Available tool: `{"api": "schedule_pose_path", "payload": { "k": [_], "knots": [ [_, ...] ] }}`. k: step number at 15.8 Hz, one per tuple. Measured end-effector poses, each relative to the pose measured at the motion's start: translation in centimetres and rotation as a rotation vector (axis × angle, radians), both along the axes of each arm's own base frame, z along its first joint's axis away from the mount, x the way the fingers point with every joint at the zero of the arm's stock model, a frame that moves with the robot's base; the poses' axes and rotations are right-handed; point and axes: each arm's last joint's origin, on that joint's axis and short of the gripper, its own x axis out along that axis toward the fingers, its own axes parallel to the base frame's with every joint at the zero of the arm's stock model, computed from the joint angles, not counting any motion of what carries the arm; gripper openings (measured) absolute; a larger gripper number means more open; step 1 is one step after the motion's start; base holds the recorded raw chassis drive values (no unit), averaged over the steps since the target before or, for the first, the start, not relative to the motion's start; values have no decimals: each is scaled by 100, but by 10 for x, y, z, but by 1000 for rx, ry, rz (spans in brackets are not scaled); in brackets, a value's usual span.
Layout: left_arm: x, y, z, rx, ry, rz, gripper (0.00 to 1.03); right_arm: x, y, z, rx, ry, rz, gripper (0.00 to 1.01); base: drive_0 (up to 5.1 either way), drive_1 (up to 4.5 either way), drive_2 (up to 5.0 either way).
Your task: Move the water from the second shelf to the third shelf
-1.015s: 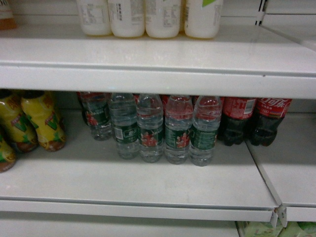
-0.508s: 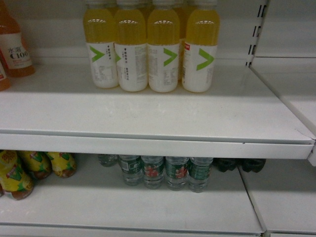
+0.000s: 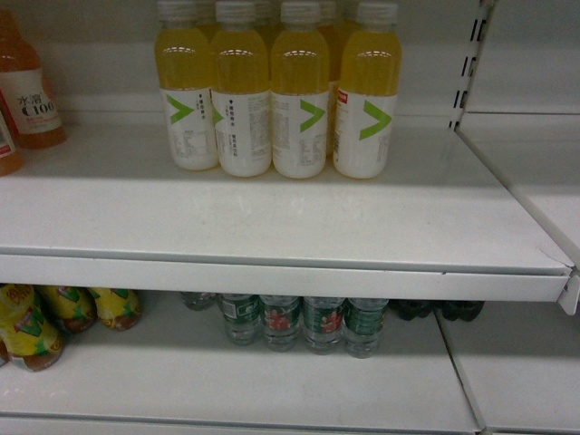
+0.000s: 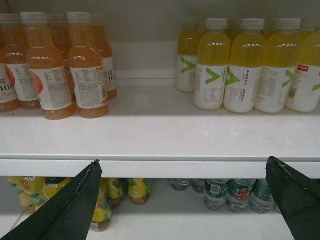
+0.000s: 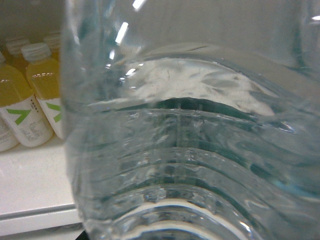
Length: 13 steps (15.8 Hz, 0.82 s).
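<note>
Water bottle fills my right wrist view, pressed close, level with upper shelf; right grip on it likely, fingers unseen, cannot tell. Full: heavy, ribbed wall thin, slick; hold mid-body. Left gripper spread, empty, before shelf edge.

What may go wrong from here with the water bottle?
1. The water bottle fills the right wrist view, so that camera shows little of the shelf; setting it down may be half blind.
2. The yellow bottles stand close beside it and might get knocked over.
3. The open left gripper hangs at the shelf's front edge and may bump it.
</note>
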Motion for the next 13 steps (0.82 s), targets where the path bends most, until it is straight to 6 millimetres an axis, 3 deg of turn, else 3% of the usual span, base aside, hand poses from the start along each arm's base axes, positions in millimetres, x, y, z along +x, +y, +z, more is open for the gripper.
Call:
{"api": "schedule_pose_path", "payload": {
  "k": [4,13],
  "knots": [
    [0,0,0,0,1,0,98,0,0,0,0,0,0,43,0,0,0],
    [0,0,0,0,0,0,98,0,0,-1,-1,2,-5,43,-456,211,270]
  ]
}}
